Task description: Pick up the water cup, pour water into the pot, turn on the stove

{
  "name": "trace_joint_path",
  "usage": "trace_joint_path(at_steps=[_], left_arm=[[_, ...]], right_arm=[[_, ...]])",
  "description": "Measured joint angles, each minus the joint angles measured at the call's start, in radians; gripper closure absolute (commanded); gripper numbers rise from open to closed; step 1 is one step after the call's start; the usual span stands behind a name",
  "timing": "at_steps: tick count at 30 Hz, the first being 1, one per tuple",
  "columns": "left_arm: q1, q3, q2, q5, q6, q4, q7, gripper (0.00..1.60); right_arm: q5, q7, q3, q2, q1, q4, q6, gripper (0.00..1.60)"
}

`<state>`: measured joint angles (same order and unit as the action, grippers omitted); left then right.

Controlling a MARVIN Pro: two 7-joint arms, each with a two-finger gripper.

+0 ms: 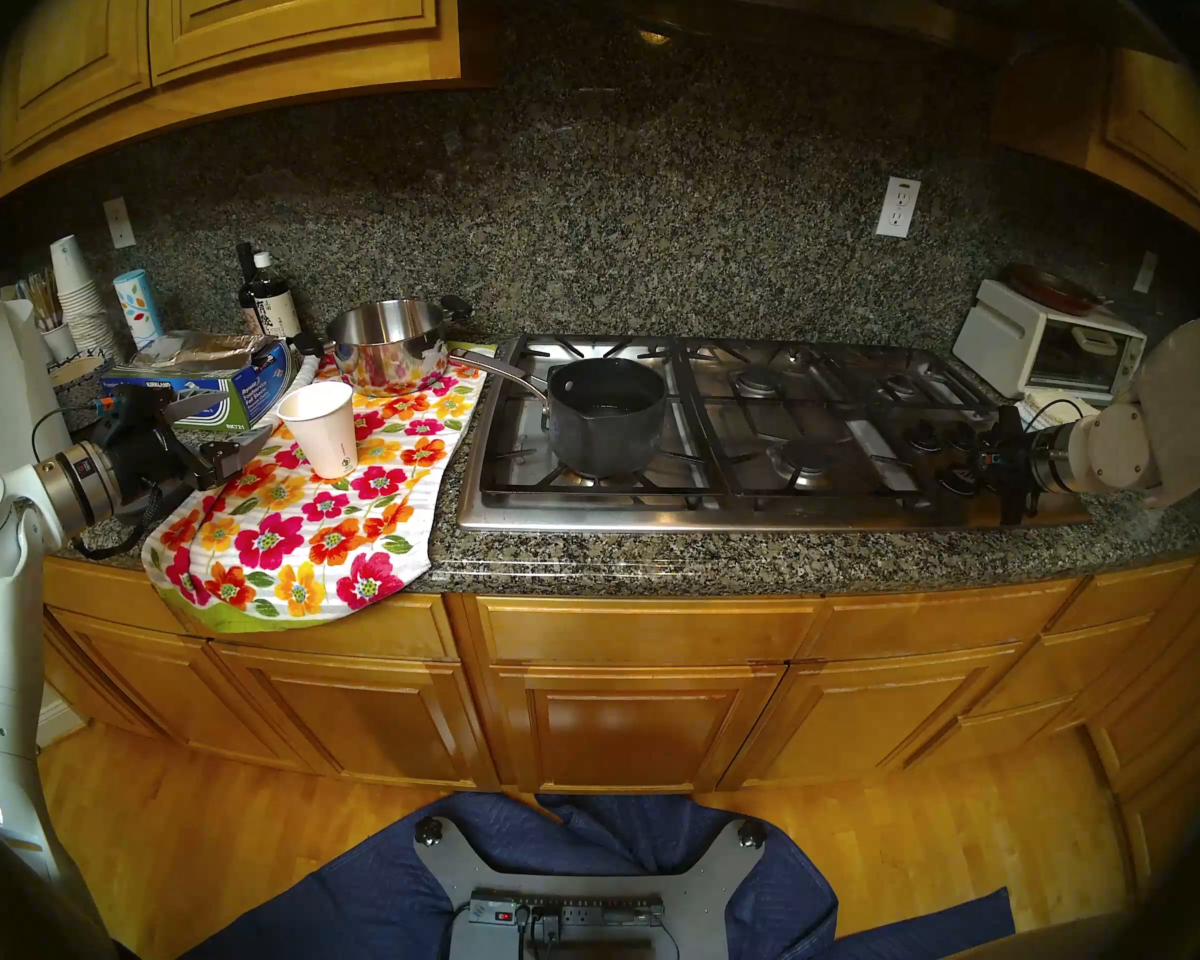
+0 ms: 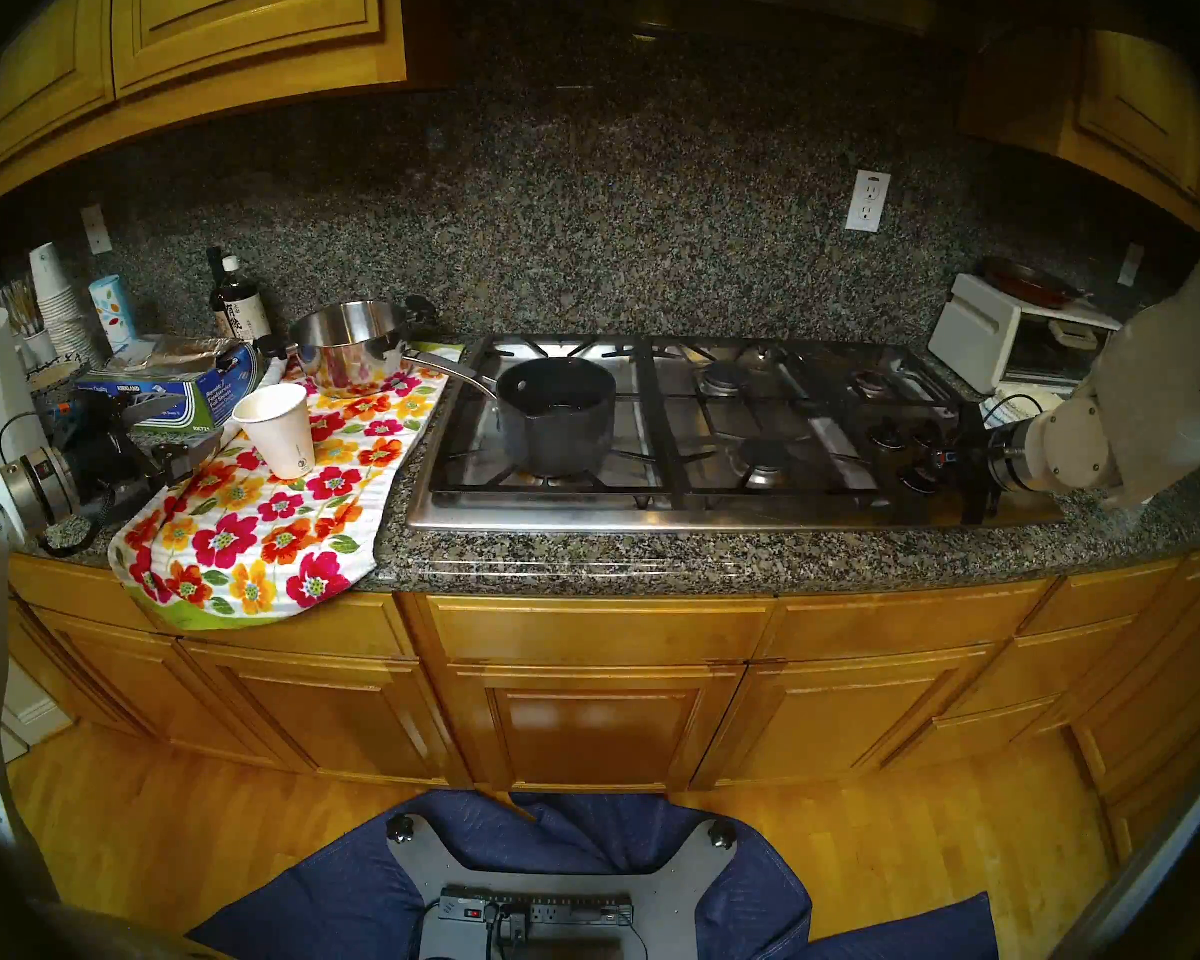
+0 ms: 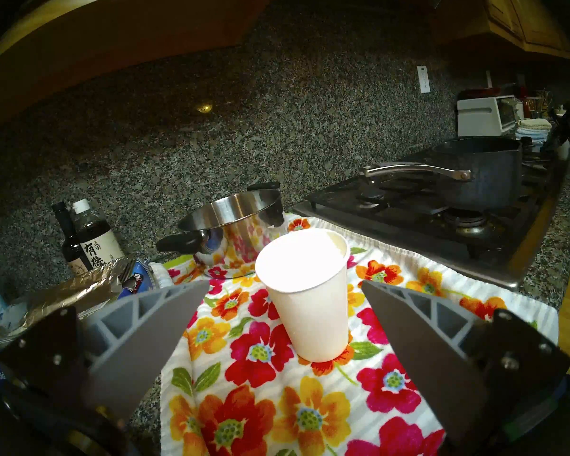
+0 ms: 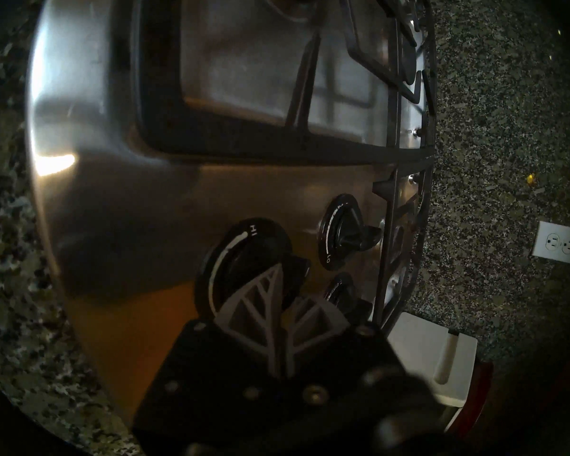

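Now my left hand point(image 3: 280, 317) gapes wide, holding nothing, just short of the cup point(image 3: 306, 294) upright on the floral towel point(image 3: 263, 379) left of the stove point(image 1: 756, 508). My right hand point(image 4: 288, 289) is pinched together, seemingly on a knob point(image 4: 244, 264). Pot point(image 1: 607, 415) sits on the stove's left burner.

A home kitchen is shown: a gas stove point(image 1: 735, 439) is set into a speckled granite counter point(image 1: 722, 564), honey-coloured wooden cabinets point(image 1: 625, 695) are fitted above and below, and a toaster oven point(image 1: 1047, 356), sauce bottles point(image 1: 268, 300) and a flowered towel point(image 1: 320, 522) are kept there.
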<state>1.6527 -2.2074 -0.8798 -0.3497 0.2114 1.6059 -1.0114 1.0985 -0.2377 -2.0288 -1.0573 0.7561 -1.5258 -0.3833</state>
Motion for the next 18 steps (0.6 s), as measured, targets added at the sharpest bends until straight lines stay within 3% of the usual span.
trace_joint_path(at_steps=[8, 18], left_arm=[[0.000, 0.000, 0.000, 0.000, 0.000, 0.000, 0.000, 0.00], [0.000, 0.000, 0.000, 0.000, 0.000, 0.000, 0.000, 0.00]], right_arm=[[0.059, 0.024, 0.020, 0.002, -0.014, 0.011, 0.002, 1.60], [0.033, 0.022, 0.008, -0.004, -0.021, 0.025, -0.015, 1.60]])
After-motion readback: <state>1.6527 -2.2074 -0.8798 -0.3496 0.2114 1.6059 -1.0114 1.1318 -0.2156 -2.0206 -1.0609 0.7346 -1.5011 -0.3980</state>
